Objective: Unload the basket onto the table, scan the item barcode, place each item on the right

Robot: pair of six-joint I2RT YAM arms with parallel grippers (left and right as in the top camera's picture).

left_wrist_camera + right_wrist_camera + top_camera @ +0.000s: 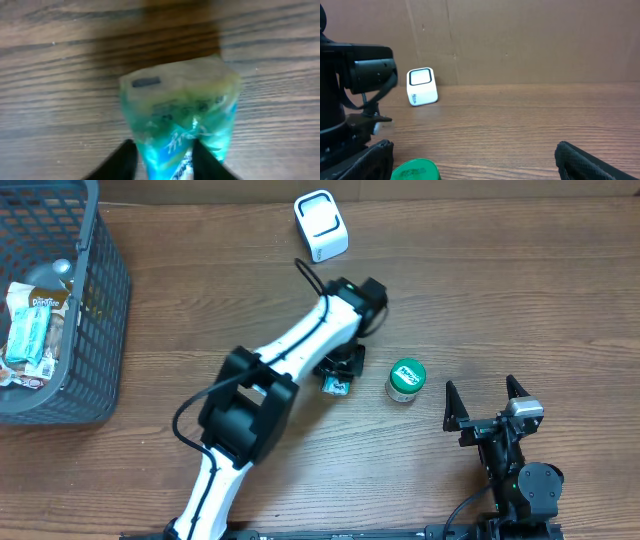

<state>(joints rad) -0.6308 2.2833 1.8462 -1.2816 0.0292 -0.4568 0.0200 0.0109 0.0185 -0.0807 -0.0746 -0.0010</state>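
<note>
teal packet (182,110) is seen between the fingers of the left gripper (162,157), near the jar (406,379); whether it is gripped cannot be told. the right gripper (487,402) is parked aside, spread open, probably to leave room. the scanner (321,224) is placed well apart.

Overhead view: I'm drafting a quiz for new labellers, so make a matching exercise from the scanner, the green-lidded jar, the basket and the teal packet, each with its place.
Things:
1. white scanner
2. green-lidded jar
3. grey basket
4. teal packet

Places:
A. at the left edge, holding snack packs
B. between the fingers of the left gripper
C. far side of the table, near the centre
D. upright beside the right gripper

Pairs: 1-C, 2-D, 3-A, 4-B
</note>
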